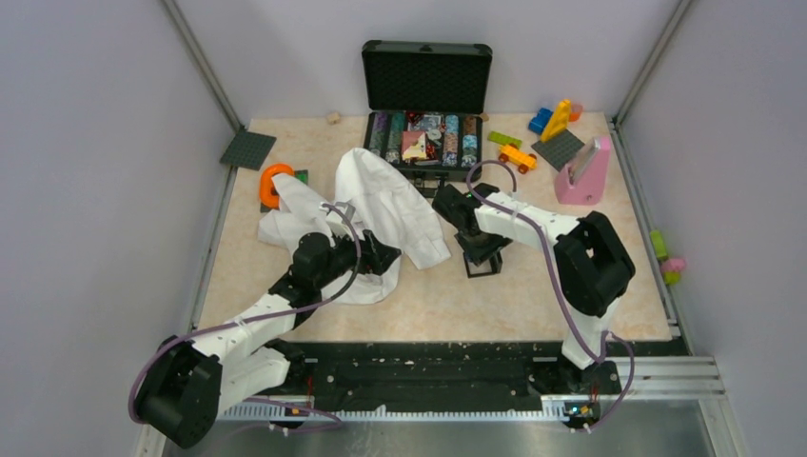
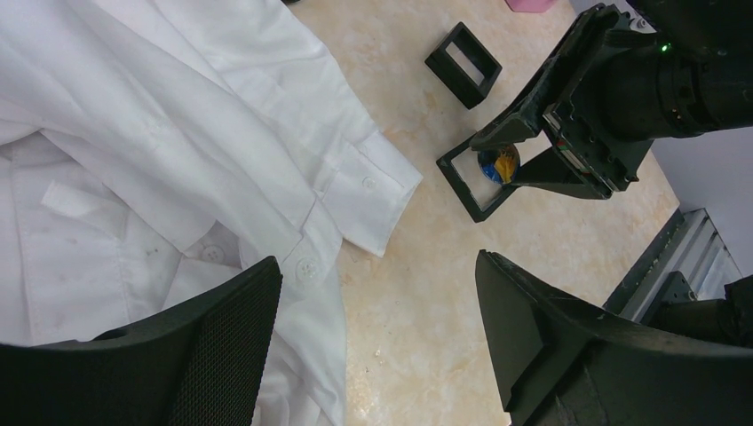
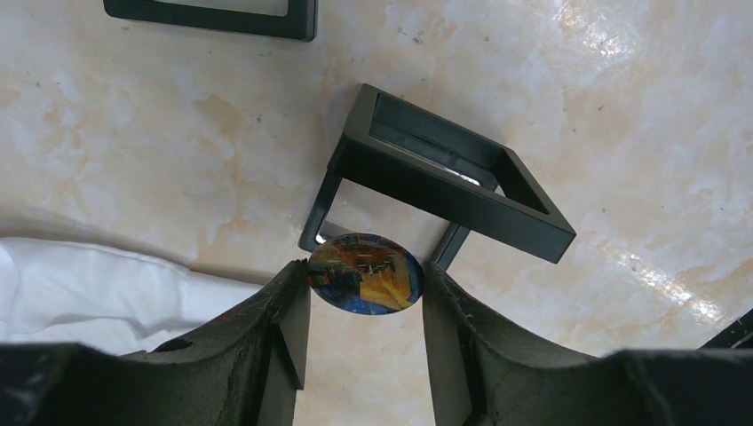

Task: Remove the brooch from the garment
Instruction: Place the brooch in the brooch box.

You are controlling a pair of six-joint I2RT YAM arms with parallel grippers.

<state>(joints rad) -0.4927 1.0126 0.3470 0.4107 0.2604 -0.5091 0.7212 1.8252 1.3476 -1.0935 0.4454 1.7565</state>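
The brooch (image 3: pixel 365 273) is a small round disc, orange and blue. It is pinched between the fingertips of my right gripper (image 3: pixel 365 280), which is shut on it. It hangs just over the far left corner of a black square frame (image 3: pixel 444 177) on the table, apart from the garment. The left wrist view shows the brooch (image 2: pixel 499 164) above that frame (image 2: pixel 466 186). The garment, a white shirt (image 1: pixel 390 205), lies crumpled at centre left. My left gripper (image 2: pixel 377 266) is open and empty, low over the shirt's edge (image 2: pixel 178 133) and bare table. The top view hides the brooch.
A second black frame (image 2: pixel 463 64) lies beyond the first. At the back stands an open black case (image 1: pixel 426 95) of small items. An orange ring (image 1: pixel 274 183) and grey plate (image 1: pixel 247 149) are back left. Toy bricks (image 1: pixel 557 119) and a pink holder (image 1: pixel 582 171) are back right.
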